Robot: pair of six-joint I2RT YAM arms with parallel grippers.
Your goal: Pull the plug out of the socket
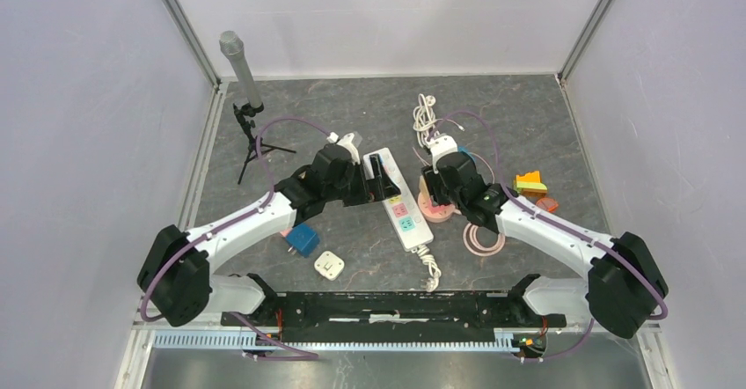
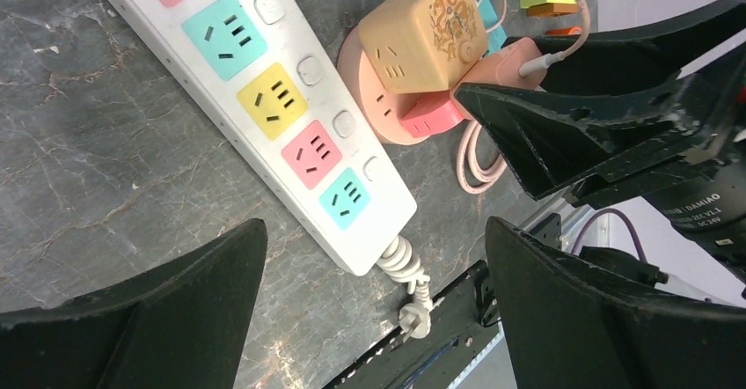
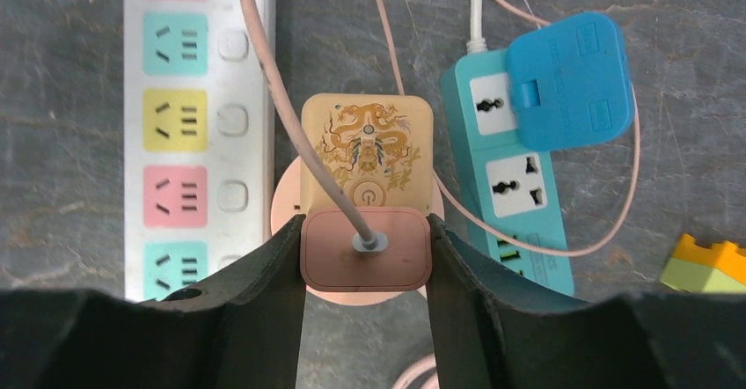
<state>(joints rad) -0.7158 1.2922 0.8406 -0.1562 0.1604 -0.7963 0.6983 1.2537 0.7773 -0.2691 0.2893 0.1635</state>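
Observation:
A pink plug point(image 3: 366, 250) with a grey-pink cable sits in the round pink socket point(image 3: 283, 197), next to a tan cube adapter point(image 3: 369, 143) printed with a dragon. My right gripper point(image 3: 365, 231) stands over it, and both fingers touch the plug's left and right sides. The left wrist view shows the same plug point(image 2: 515, 55) between those dark fingers point(image 2: 545, 125). From the top view, the right gripper point(image 1: 447, 178) is above the socket point(image 1: 433, 210). My left gripper point(image 2: 374, 226) hangs wide open over the white power strip point(image 2: 264, 99) and holds nothing.
A teal power strip point(image 3: 519, 204) carrying a blue adapter point(image 3: 570, 81) lies right of the socket. A microphone on a tripod point(image 1: 242, 63) stands back left. A blue cube point(image 1: 304, 239), a white square socket point(image 1: 329, 266), coloured blocks point(image 1: 530, 182) and a coiled pink cable point(image 1: 483, 241) lie around.

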